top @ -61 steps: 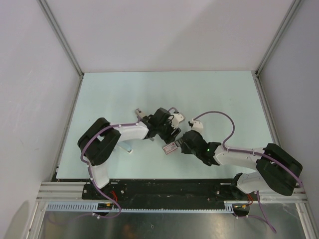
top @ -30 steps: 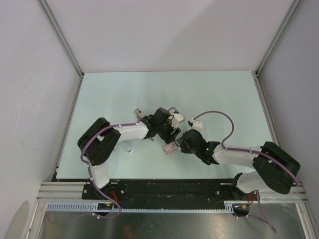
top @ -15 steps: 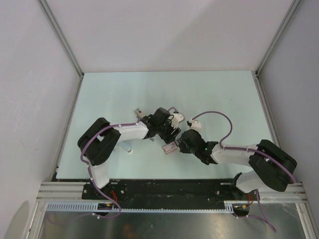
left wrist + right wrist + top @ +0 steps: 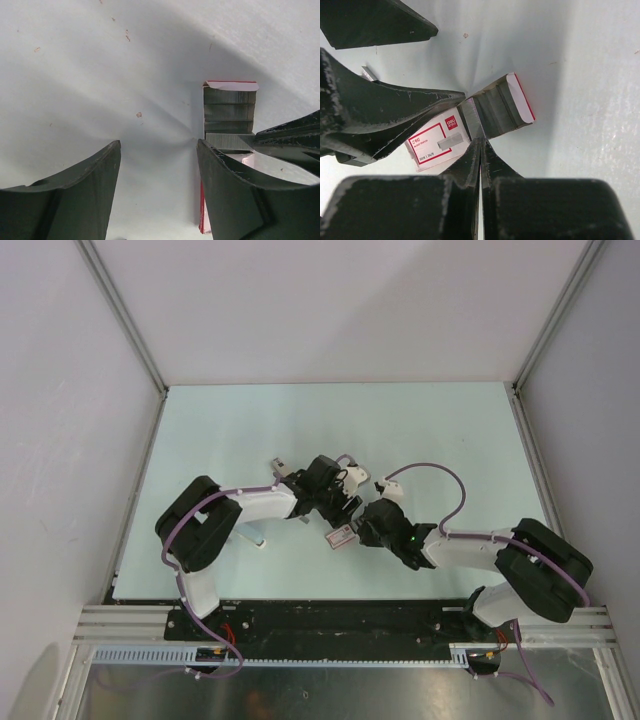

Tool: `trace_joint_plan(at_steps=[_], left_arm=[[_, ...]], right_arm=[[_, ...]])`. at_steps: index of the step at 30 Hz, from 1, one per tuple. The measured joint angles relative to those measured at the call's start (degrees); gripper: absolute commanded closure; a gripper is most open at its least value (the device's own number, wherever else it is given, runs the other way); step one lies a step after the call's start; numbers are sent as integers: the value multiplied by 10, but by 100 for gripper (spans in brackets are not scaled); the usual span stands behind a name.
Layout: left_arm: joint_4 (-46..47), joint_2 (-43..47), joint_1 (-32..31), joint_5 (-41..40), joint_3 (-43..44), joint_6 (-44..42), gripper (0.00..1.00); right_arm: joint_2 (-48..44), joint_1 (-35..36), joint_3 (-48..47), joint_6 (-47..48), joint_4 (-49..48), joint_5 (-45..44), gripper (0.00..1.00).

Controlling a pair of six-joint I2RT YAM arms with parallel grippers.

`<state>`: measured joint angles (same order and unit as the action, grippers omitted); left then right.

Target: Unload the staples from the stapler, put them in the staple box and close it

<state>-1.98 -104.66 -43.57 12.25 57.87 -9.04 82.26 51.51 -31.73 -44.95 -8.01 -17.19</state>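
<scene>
Right arm crept leftward, staple box touching closed right fingers

Fingers together, tips seemingly against staples

The staple box, a small flat pink-and-white block with a red-bordered label, lies near the middle of the bench. Grey staples fill its slid-out end in ribbed rows.
</scene>
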Motion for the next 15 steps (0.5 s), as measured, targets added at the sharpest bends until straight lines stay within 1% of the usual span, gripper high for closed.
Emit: trace_joint_plan(at_steps=[12, 15], left_arm=[[0, 0, 1, 1, 0, 0, 31], [0, 0, 5, 4, 0, 0, 31]], right_arm=[[0, -2, 0, 0, 0, 5, 100], [0, 1, 0, 0, 4, 5, 95]])
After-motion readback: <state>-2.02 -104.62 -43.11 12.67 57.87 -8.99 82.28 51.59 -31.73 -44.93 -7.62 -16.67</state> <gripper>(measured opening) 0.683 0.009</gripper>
